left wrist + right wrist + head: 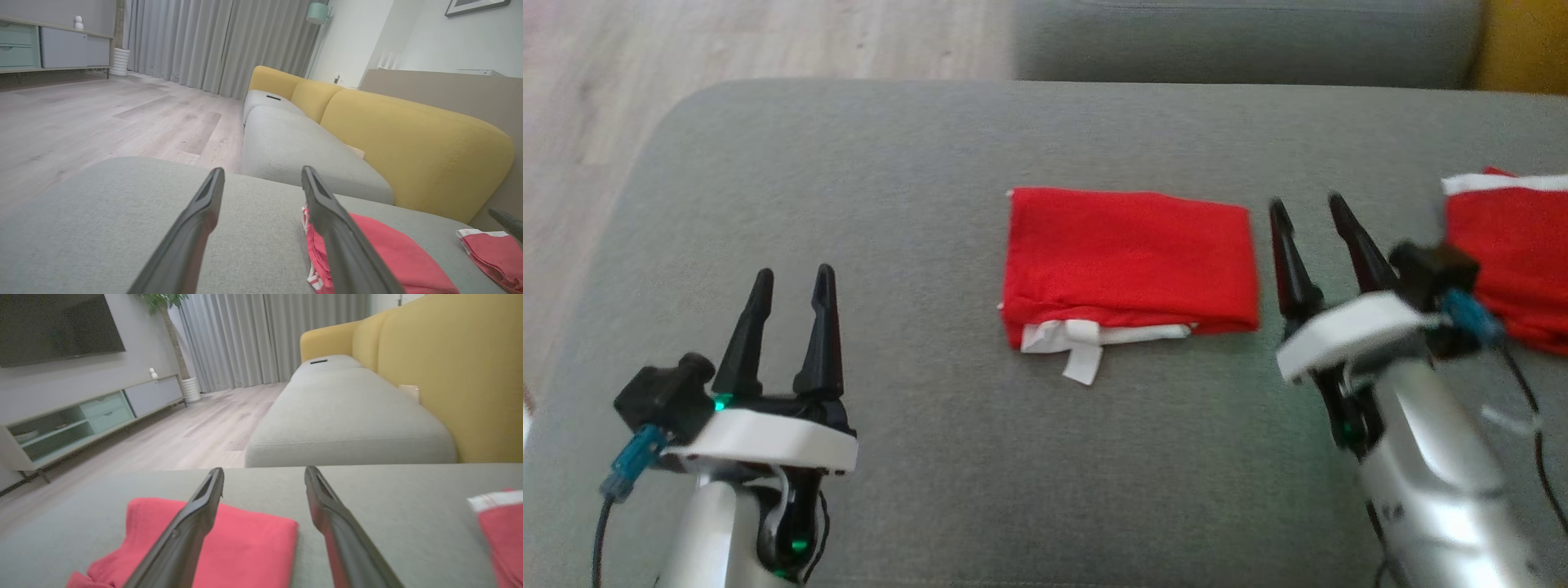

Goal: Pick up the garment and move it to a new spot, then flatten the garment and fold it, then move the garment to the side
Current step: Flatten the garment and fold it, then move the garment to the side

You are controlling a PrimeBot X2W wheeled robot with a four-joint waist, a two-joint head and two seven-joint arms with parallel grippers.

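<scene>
A red garment (1127, 265) with white trim lies folded into a neat rectangle in the middle of the grey cushion (890, 204). The same garment (384, 253) shows to the right of my left fingers, and the folded garment (245, 543) lies to the left of my right fingers. My left gripper (792, 282) hovers open at the lower left, well clear of the cloth, with nothing between its fingers. Just beyond the garment's right edge my right gripper (1311, 212) is open and holds nothing.
A second red garment (1515, 253) with white trim lies at the cushion's right edge. Behind are another grey seat (1241, 41) and a yellow backrest (408, 143). Wooden floor (686, 57) runs to the left of the cushion's rounded corner.
</scene>
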